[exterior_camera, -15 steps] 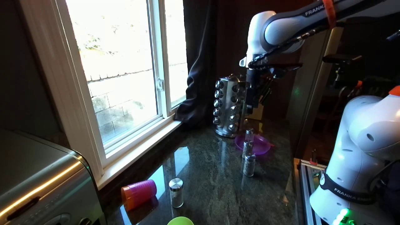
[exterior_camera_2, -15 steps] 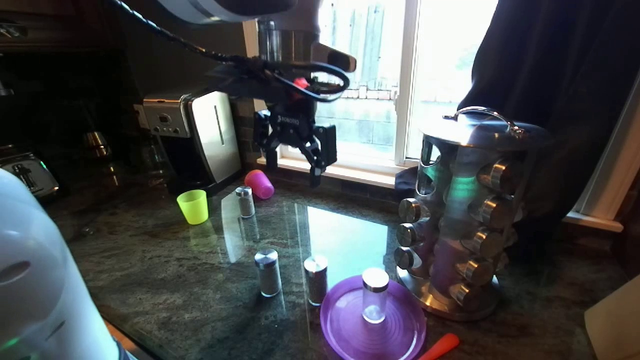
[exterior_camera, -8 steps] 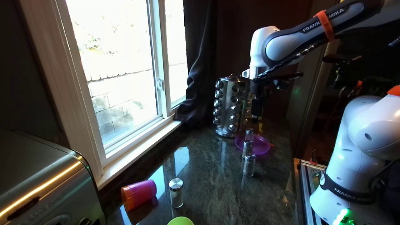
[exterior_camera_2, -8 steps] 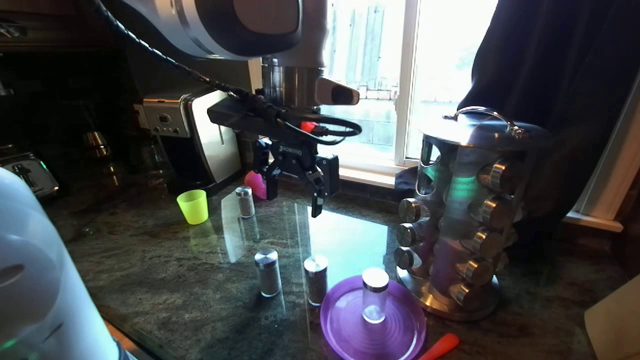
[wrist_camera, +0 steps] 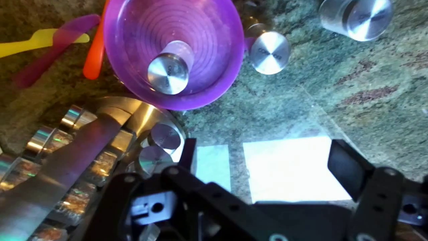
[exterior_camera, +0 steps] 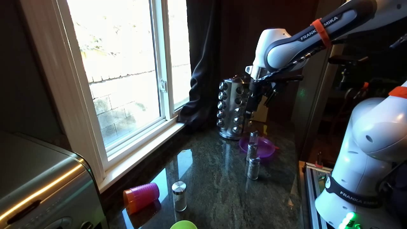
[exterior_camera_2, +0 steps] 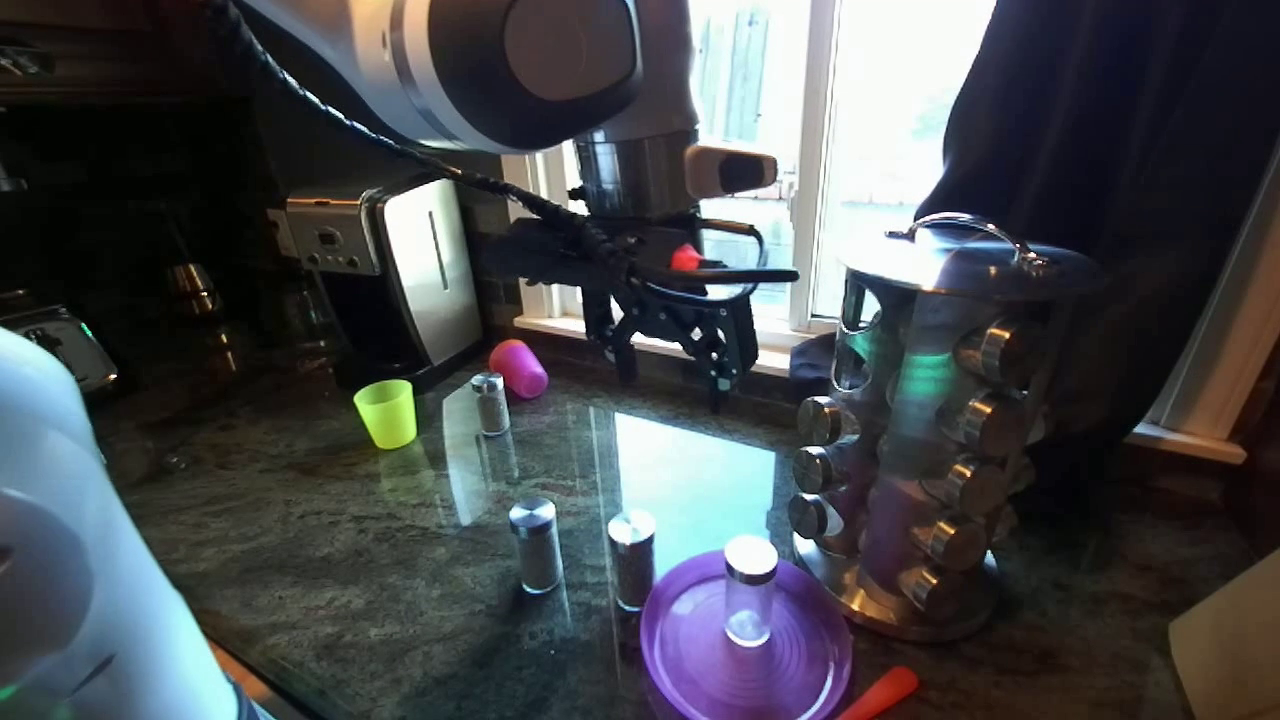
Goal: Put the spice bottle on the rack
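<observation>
One bright window (exterior_camera: 120, 57) is mirrored in the dark, glossy counter (exterior_camera: 216, 190); the hand (exterior_camera_2: 672, 377) hangs above, spread.

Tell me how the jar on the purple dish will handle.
The jar looks apt to tip, standing tall and narrow on the purple dish. It is likely light, as purple shows through its clear body, and probably slippery, given the smooth, shiny lid.

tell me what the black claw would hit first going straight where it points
Probably the dark, glossy stone countertop below the open black claw. The tall cylindrical silver metal rack stands close beside that line; depth there is unclear.
</observation>
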